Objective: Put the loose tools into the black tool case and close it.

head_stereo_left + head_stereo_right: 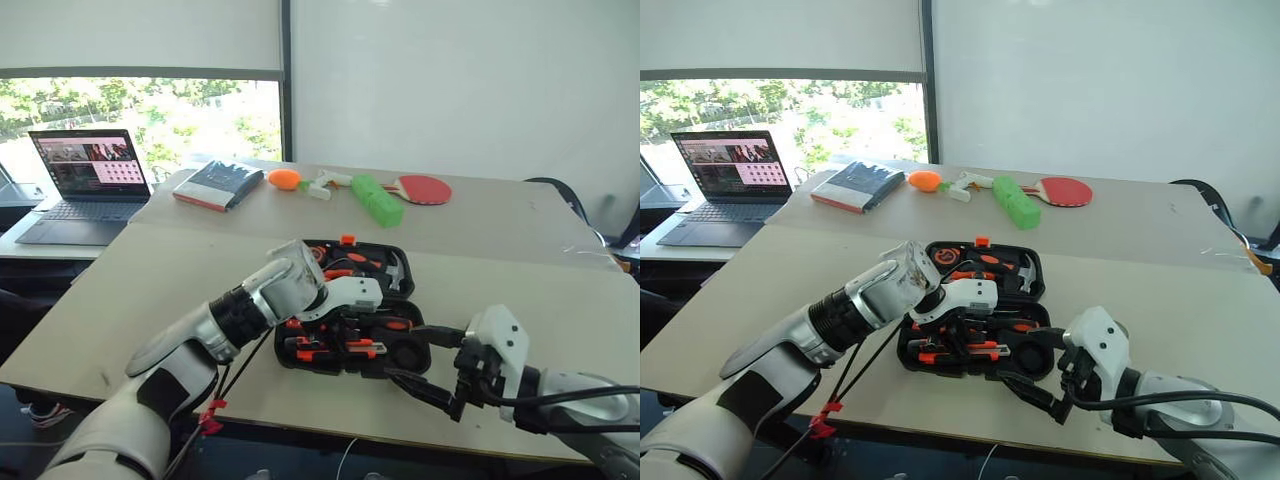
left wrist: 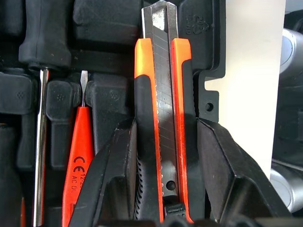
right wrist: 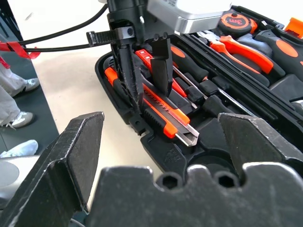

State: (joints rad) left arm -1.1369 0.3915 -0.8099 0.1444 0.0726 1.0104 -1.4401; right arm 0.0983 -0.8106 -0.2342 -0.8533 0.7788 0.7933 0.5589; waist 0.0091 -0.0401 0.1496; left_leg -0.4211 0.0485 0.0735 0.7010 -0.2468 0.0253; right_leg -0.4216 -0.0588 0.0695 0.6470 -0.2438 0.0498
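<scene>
Left tool (image 3: 144, 80) grips the knife (image 2: 163, 118) by its sides, lowering it into its recess at lower centre of the case (image 1: 400, 262) – lengthwise, probably so it seats flat. Right tool (image 1: 425, 365), lower right over the worktop (image 1: 180, 270), gapes empty – apparently waiting for the lid.

The left arm reaches forward, its wrist bent so the left gripper (image 3: 144, 71) points steeply down, its two black fingers (image 2: 111, 179) closed on the sides of the utility knife (image 2: 163, 118). The right gripper (image 1: 425, 365) points to the left, nearly level, its fingers spread wide and holding nothing.
</scene>
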